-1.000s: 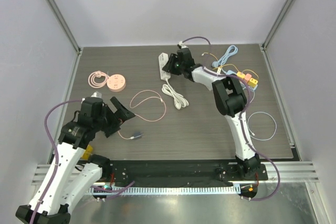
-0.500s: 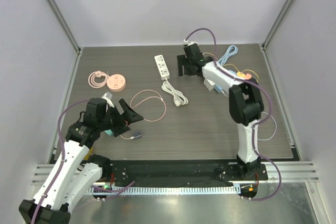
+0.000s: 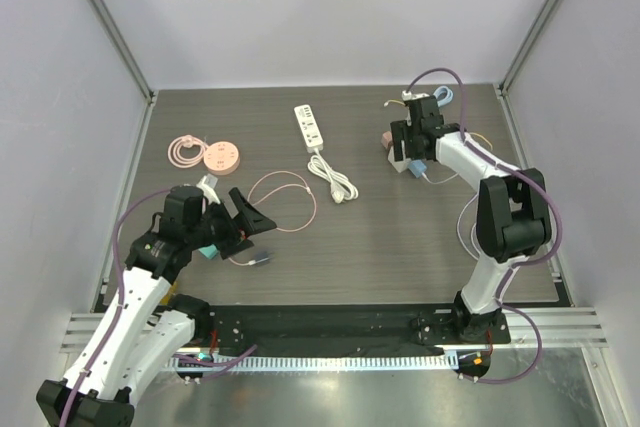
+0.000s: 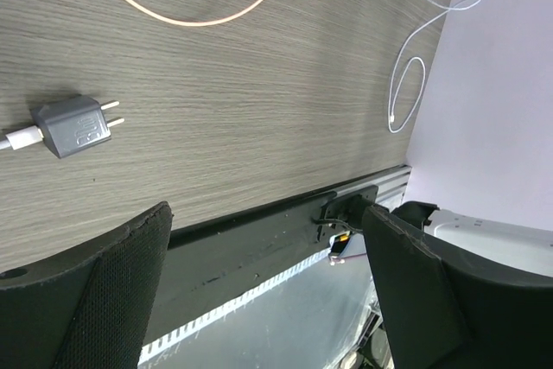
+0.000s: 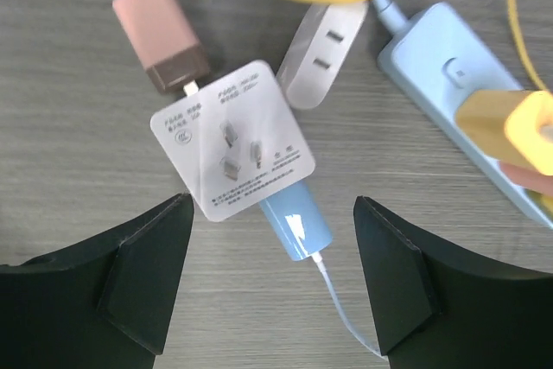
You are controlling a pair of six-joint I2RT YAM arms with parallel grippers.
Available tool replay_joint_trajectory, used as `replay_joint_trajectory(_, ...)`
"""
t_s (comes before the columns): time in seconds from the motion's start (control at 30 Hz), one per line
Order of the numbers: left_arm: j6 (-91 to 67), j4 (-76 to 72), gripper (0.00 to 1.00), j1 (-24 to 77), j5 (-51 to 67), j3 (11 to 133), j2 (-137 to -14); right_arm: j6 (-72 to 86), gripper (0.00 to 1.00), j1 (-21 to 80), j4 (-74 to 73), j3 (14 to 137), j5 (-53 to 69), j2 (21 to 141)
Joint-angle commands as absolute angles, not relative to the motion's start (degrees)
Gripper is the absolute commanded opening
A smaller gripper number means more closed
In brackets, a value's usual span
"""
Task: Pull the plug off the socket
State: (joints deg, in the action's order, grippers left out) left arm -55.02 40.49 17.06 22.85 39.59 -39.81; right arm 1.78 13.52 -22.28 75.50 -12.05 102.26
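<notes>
white power strip (image 3: 312,128): sockets bare, likely done | white plug (image 5: 232,136): loose, prongs up | blue strip (image 5: 449,49): yellow plug (image 5: 510,123) seated, possibly left | left jaws, right jaws: spread, empty

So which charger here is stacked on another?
The white square adapter, printed face up, overlapping the blue charger; the pink charger lies beside it.

Bare table (image 3: 400,237) mid-right = clear path; adapter cluster (image 5: 232,149) & blue strip (image 5: 449,66) crowd below right gripper (image 5: 272,213).

dark wood-grain table (image 3: 390,237), plain pale lilac walls (image 3: 320,7), aluminium corner posts (image 3: 105,22), metal rail (image 3: 565,324) along near edge
</notes>
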Motion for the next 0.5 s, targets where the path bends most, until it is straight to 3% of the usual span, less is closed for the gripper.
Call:
replay_joint_trajectory(0.0,-54.32,38.5,0.91,16.79,25.75,40.17,-39.02,-1.76,0.8,13.8,-18.55,74.53,-6.25,102.3)
replay_joint_trajectory(0.47,-54.49,38.5,0.86,16.79,27.51,40.69,-39.29,-3.51,0.79,13.8,-12.66,76.37,-11.51,109.07)
